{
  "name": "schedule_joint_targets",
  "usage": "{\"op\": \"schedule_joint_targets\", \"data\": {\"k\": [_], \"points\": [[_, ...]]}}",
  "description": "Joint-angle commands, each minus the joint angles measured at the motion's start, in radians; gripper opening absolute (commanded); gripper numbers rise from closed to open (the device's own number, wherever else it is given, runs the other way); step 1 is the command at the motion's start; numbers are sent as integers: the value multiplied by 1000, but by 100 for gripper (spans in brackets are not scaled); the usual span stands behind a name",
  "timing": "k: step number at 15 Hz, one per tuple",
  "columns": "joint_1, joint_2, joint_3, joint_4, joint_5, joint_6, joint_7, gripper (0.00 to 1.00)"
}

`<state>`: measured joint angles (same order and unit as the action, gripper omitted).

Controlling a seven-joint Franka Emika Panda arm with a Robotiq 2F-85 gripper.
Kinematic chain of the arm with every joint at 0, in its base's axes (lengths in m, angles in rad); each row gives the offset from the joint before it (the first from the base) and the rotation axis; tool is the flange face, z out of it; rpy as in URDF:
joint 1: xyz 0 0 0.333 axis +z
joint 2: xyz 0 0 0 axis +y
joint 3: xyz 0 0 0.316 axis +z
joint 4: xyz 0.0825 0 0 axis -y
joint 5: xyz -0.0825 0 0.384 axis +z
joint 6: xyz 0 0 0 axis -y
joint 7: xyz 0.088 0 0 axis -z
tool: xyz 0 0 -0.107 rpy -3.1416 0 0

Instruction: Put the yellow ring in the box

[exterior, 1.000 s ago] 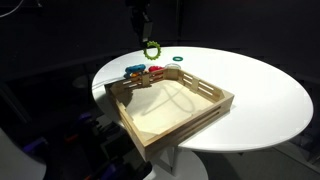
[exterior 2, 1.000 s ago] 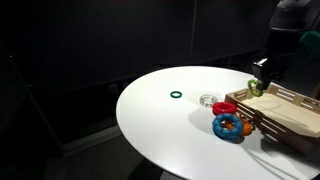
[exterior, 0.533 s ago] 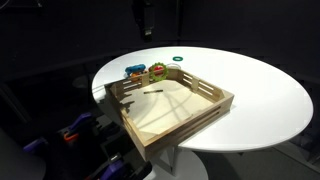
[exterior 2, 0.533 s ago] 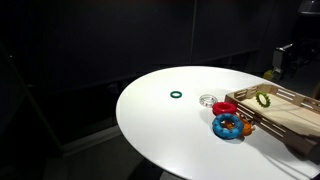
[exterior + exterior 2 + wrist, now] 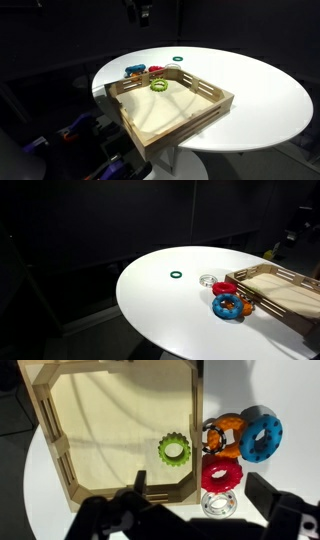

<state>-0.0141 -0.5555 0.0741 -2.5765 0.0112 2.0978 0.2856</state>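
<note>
The yellow ring (image 5: 174, 451) lies flat on the pale bottom of the box (image 5: 60, 455), near the wall next to the other rings. In an exterior view the yellow ring (image 5: 158, 87) rests in the box (image 5: 205, 112) towards its far corner. My gripper (image 5: 205, 497) hangs high above the box's edge, open, with nothing between its dark fingers (image 5: 136, 488). In an exterior view the gripper (image 5: 140, 9) shows only at the top edge. The yellow ring is hidden in the other exterior view.
Outside the box on the round white table (image 5: 260, 85) lie a red ring (image 5: 222, 474), a blue ring (image 5: 260, 435), an orange piece (image 5: 222, 431) and a clear ring (image 5: 215, 504). A dark green ring (image 5: 176, 276) lies apart.
The gripper opened and let go of the yellow ring, which dropped from above the box's far wall onto its bottom. The gripper has risen.
</note>
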Motion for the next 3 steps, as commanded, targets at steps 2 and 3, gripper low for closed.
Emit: {"op": "schedule_joint_targets", "data": {"k": [2, 3], "points": [[32, -34, -20, 28, 25, -81, -107, 100], [13, -21, 1, 10, 5, -42, -60, 100]]}}
